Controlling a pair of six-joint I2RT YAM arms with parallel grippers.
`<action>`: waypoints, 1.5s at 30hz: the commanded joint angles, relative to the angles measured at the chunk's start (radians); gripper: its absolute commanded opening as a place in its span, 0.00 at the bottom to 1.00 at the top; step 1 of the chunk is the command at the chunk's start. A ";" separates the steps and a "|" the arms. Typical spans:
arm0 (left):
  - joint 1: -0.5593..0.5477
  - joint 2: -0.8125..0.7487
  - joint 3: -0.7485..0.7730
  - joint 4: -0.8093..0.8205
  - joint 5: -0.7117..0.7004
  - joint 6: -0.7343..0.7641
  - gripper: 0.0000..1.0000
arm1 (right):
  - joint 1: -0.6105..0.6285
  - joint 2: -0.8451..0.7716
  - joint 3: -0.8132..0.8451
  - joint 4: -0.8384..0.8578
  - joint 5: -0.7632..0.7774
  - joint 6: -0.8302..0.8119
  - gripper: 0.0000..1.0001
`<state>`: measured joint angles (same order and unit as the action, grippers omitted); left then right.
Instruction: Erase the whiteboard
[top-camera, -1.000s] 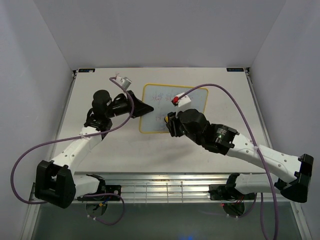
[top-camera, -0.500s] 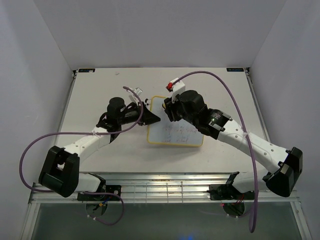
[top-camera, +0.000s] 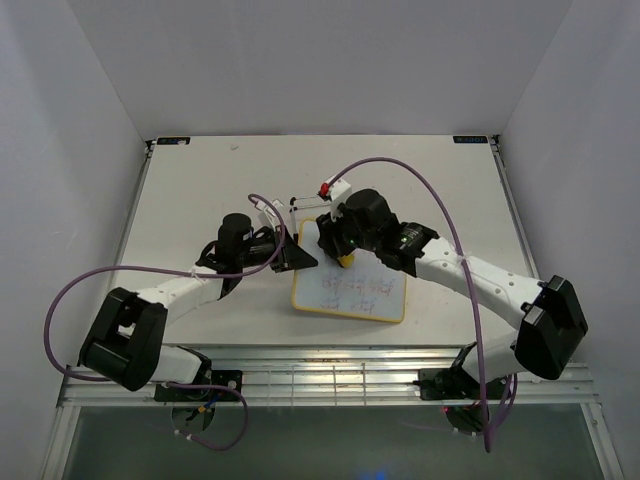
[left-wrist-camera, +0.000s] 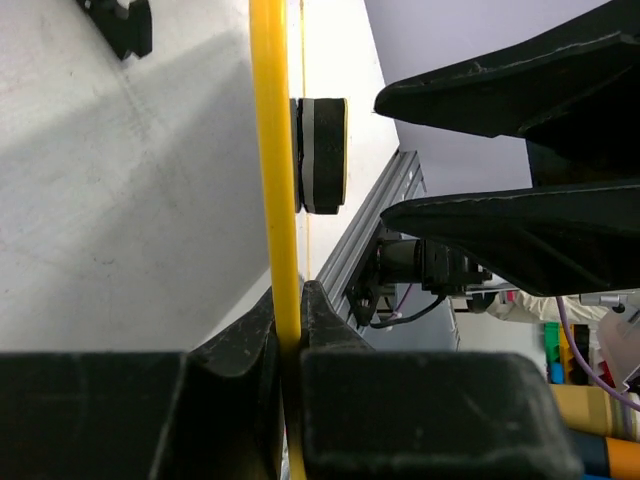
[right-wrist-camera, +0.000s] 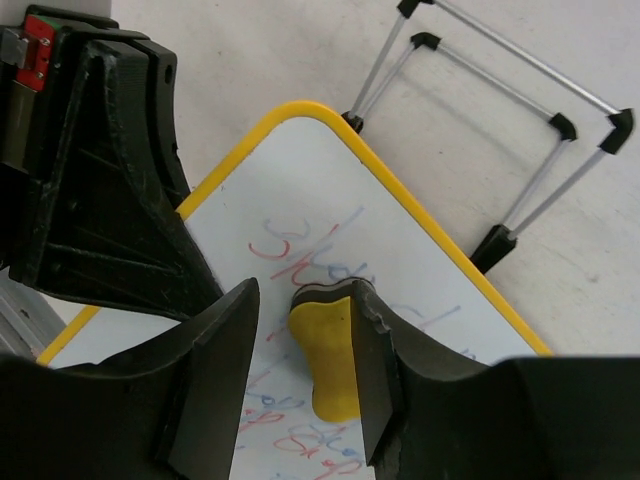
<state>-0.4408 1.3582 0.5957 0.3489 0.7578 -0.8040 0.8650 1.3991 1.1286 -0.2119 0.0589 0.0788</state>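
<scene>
The whiteboard (top-camera: 366, 292), white with a yellow frame and pink-blue scribbles, is held up above the front middle of the table. My left gripper (top-camera: 300, 258) is shut on the board's left edge; the left wrist view shows the yellow frame (left-wrist-camera: 270, 150) pinched between the jaws (left-wrist-camera: 288, 295). My right gripper (top-camera: 338, 248) is over the board's far left corner, open around a yellow eraser (top-camera: 345, 262). In the right wrist view the eraser (right-wrist-camera: 330, 365) sits on the scribbled board (right-wrist-camera: 300, 180). The right finger touches it and a gap shows on the left. The eraser (left-wrist-camera: 322, 155) is pressed flat to the board.
A silver metal stand (right-wrist-camera: 500, 130) stands just beyond the board's far edge, also seen in the top view (top-camera: 300, 205). White walls close in the table's left, back and right. A metal rail (top-camera: 330, 375) runs along the near edge.
The whiteboard has moved from the back middle toward the front, held by my left gripper. My right arm is now over the board's far left corner.
</scene>
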 joint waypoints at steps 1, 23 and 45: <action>-0.003 0.002 -0.028 0.061 0.041 -0.041 0.00 | -0.004 0.038 -0.018 0.094 -0.083 0.024 0.47; -0.003 0.047 -0.037 0.052 0.025 -0.040 0.00 | -0.116 -0.118 -0.263 0.075 -0.208 -0.048 0.58; -0.003 0.048 -0.025 0.038 0.026 -0.040 0.00 | -0.119 -0.060 -0.251 0.144 -0.281 -0.037 0.53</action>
<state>-0.4408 1.4151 0.5381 0.3740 0.7937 -0.8974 0.7464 1.3235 0.8577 -0.1238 -0.2192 0.0372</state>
